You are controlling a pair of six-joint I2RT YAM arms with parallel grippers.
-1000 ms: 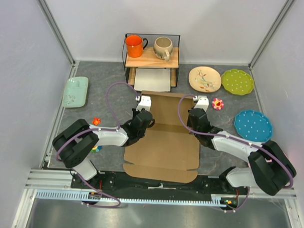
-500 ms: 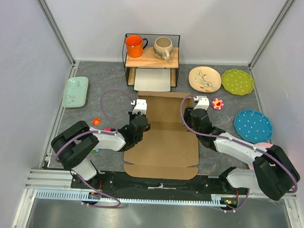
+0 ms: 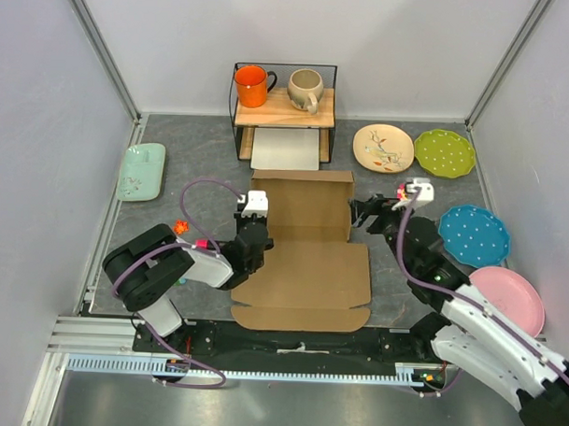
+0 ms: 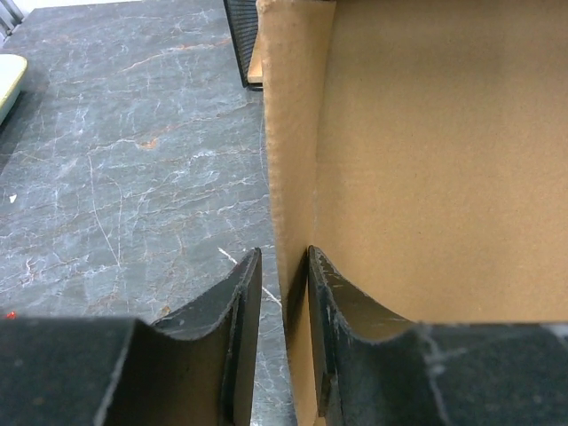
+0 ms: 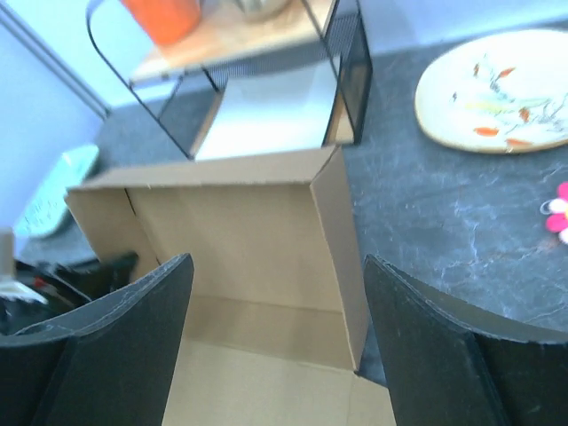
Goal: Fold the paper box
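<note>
The paper box (image 3: pixel 306 270) lies mid-surface (image 3: pixel 212 145) by the near edge. We see the left claw (image 4: pixel 284 259) barely parted astride its left wall, and the right claw (image 5: pixel 277 266) gaping wide, empty.

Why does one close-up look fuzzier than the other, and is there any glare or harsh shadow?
Right wrist view: soft all over, with the paper box and the floral plate smeared, perhaps by motion blur. Left wrist view: crisp on the marbled table and the box wall, with its own fingers dark in the foreground. Top view: even light, faint shadows, no glare.
</note>
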